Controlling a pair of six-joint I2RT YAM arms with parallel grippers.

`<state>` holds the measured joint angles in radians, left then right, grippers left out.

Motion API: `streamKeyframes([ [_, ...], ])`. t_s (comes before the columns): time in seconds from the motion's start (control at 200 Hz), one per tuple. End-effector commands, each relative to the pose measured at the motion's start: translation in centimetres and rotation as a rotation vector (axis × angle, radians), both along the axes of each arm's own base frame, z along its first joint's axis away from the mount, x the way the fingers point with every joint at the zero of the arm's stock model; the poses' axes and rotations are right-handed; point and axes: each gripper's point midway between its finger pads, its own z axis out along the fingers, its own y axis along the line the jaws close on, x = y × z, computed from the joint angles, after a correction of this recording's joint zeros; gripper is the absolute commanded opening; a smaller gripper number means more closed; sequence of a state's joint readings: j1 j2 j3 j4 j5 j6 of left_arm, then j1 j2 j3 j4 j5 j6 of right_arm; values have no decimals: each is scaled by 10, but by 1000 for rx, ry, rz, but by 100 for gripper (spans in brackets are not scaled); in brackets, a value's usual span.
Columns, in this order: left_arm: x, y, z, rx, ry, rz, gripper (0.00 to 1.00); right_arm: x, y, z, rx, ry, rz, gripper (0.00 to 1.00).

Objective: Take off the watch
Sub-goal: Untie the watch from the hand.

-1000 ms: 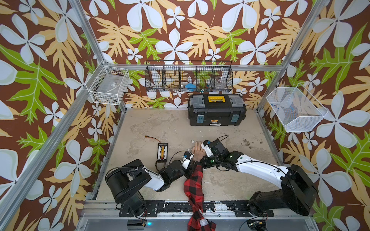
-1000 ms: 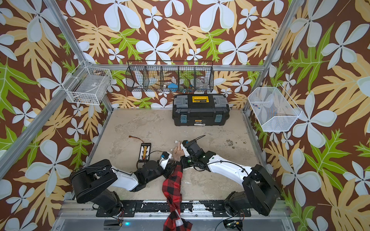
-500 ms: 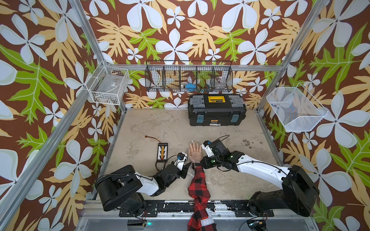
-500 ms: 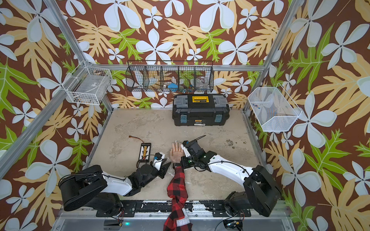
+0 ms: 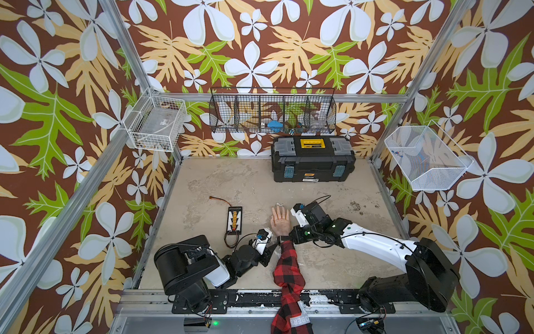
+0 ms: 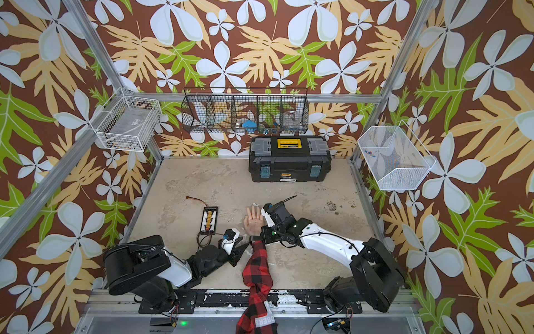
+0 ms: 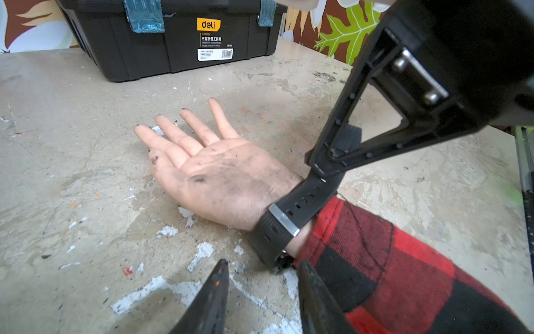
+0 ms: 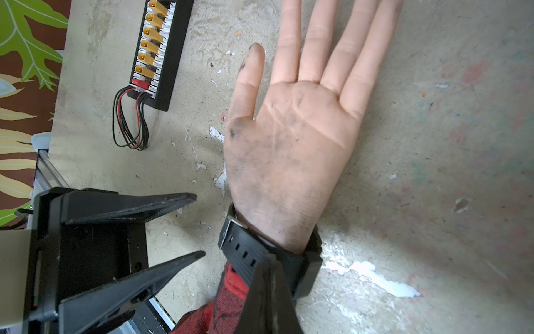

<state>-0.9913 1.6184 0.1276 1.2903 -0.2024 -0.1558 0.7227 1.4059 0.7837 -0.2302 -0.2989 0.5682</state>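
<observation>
Gently now, the right gripper [image 7: 320, 173], pinching the strap [image 7: 306, 199] of the watch [image 8: 312, 260] on the wrist of the fake hand [image 7: 222, 176], should pull it slowly loose while the left gripper [image 8: 200, 225] sits spread apart beside it.

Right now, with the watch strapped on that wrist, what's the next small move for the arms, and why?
Probably pull the strap tail back over the buckle toward the thumb, to unfasten it. The right gripper is shut on that tail, the watch is buckled round the wrist, and the open left gripper sits beside it, apart.
</observation>
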Motion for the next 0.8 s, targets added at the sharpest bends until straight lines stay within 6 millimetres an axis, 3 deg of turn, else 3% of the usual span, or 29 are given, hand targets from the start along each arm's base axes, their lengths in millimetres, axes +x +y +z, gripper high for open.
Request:
streamKeyframes([
  [0.0,4,-7,15,-55,-46,-5,42,-6,-2,-2,-11,22,12,4],
  [0.35,6,-11,-6,-7,-30,-10,46,-6,-1,0,-3,22,14,4],
  [0.535,9,-13,-5,-14,-38,-1,46,-6,-1,-1,-3,25,15,4],
  [0.796,25,-14,-4,18,-59,71,38,-8,0,-1,1,34,20,4],
])
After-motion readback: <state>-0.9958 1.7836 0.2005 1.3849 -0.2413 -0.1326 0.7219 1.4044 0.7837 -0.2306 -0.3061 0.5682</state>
